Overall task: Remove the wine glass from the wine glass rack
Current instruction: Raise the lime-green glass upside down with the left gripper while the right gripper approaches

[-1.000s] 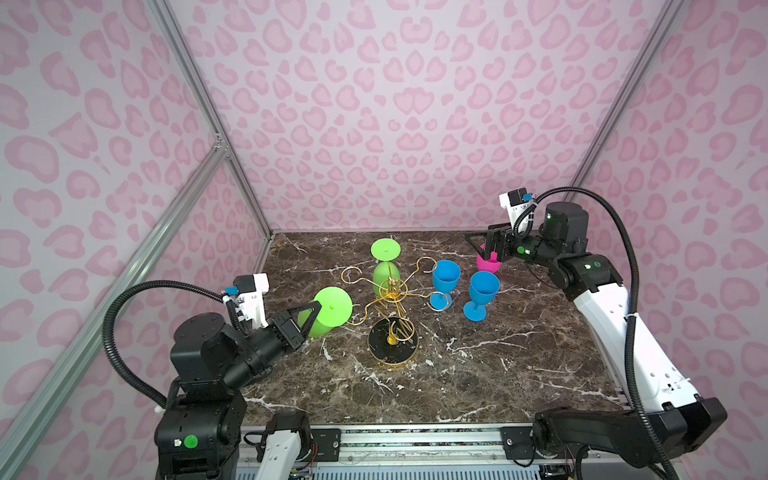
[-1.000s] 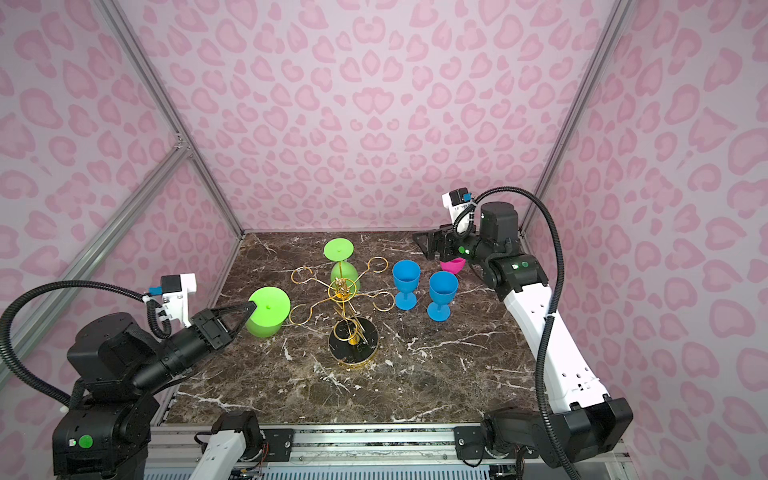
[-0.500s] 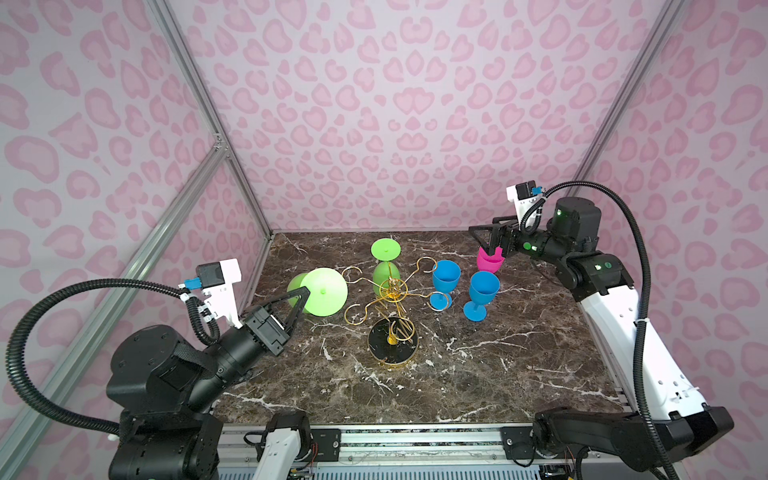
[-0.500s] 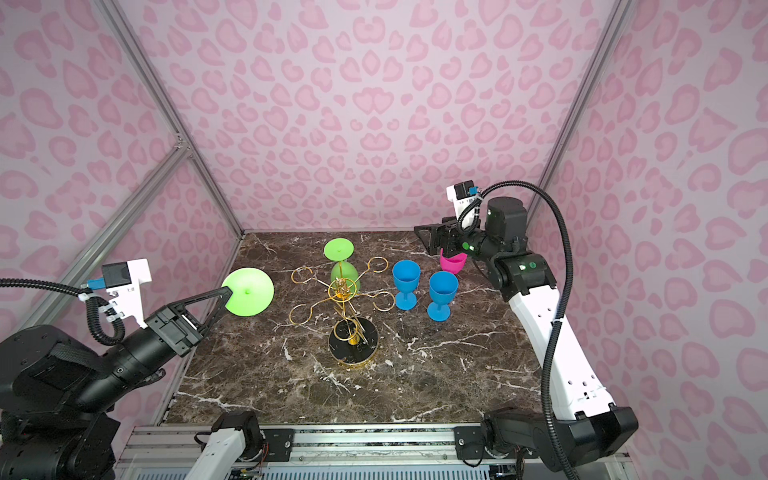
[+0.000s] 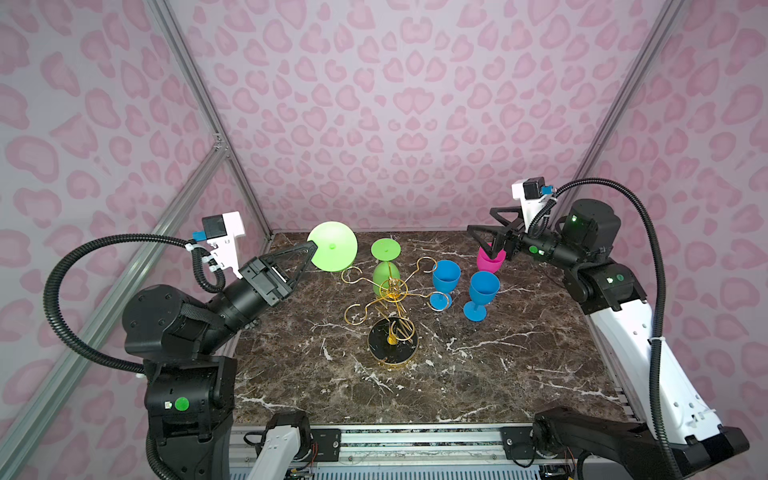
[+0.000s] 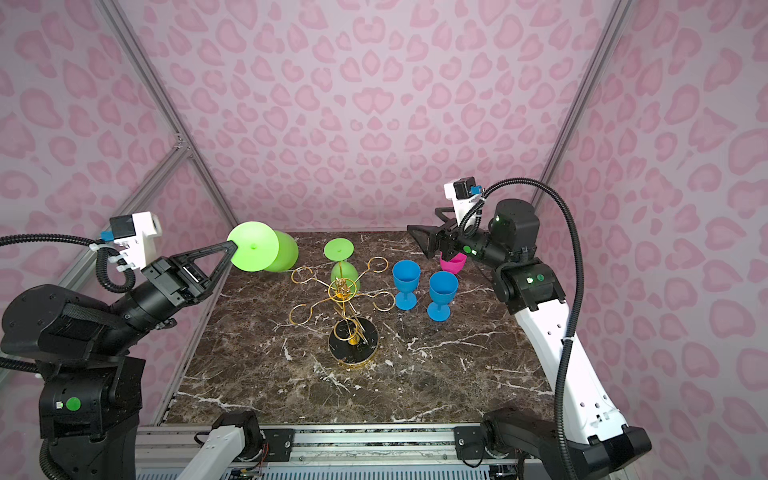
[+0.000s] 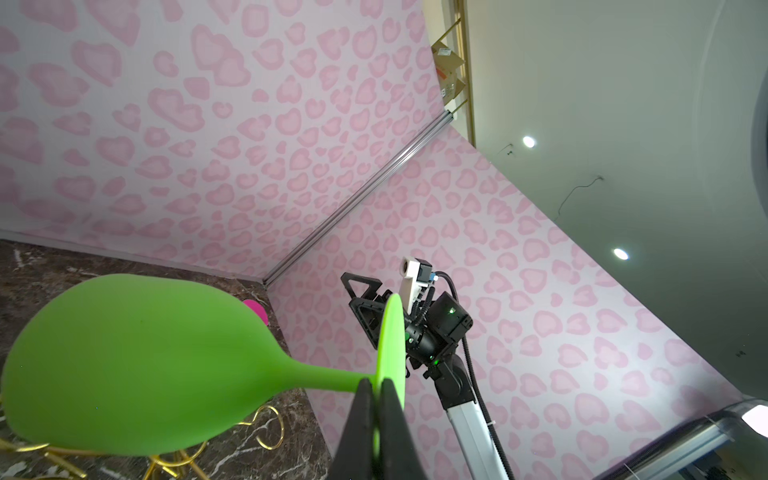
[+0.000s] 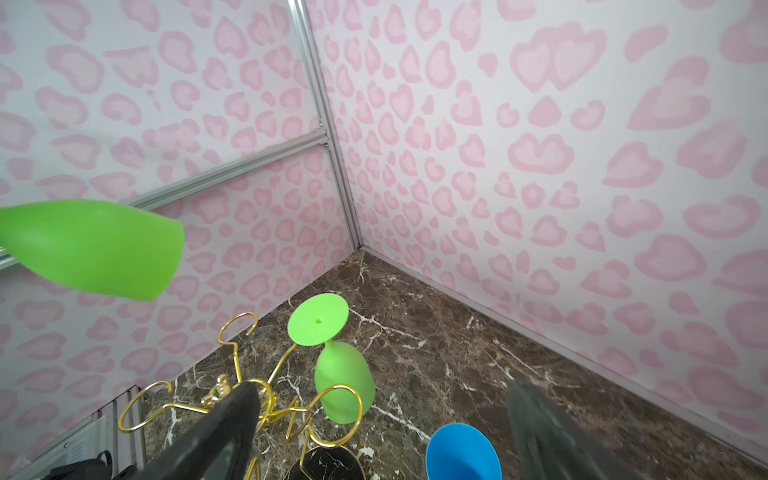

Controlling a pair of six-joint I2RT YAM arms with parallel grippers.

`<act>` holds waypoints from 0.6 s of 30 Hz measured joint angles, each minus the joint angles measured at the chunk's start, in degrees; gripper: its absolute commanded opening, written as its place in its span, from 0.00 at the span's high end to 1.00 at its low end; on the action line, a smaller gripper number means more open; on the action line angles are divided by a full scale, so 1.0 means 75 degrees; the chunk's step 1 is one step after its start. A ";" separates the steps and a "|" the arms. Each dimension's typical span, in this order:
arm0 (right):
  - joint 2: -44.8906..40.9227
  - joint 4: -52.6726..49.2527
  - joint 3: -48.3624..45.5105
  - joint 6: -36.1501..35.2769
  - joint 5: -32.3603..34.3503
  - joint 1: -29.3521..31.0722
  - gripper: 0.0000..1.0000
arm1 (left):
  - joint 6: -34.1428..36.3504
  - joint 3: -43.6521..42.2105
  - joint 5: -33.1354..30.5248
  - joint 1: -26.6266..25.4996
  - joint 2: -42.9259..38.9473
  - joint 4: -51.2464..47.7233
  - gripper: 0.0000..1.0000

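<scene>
Clearance between glass and wire is what the coming move turns on. The green wine glass (image 5: 332, 251) hangs in the air off the far-left side of the wine glass rack (image 5: 380, 343), apart from every gold hook and well above the table (image 5: 457, 386). Its long axis runs about level, with the foot toward the left arm and the bowl pointing away to the far right.

The left fingers (image 5: 305, 258) are pressed together on the rim of the round foot, one on each face of the disc, and carry the whole glass by that thin edge. By my judgement, setting it down calls for swinging the stem to vertical over bare table on the left, away from the wires. A pinch on a flat rim may let the glass pivot.

A second green glass (image 5: 386, 276) hangs bowl-down on the rack's far hook, roughly midway between the arms. The right fingers (image 5: 478, 232) stand spread wide and hold nothing, in the air at the right, well above a pink glass (image 5: 490, 262) and apart from it. Two blue glasses (image 5: 446, 276) stand upright between them and the rack.
</scene>
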 measured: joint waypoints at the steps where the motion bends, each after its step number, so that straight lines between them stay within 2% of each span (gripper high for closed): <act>1: -0.0064 0.0076 -0.0009 -0.0166 -0.0003 0.0189 0.04 | -0.0157 0.0050 0.0041 -0.0006 0.0108 0.0300 0.96; 7: -0.0388 0.0775 -0.0420 -0.1055 0.0052 0.1279 0.02 | -0.0895 0.0079 0.0131 -0.0297 0.0793 0.1786 0.96; 13: -0.0254 0.1405 -0.0554 -0.1635 0.0198 0.2049 0.02 | -0.1148 0.0391 0.0119 -0.1180 0.1891 0.2629 0.96; 18: -0.0198 0.2069 -0.0801 -0.1923 0.0533 0.2326 0.02 | -0.1180 0.0807 0.0154 -0.1886 0.2751 0.3080 0.96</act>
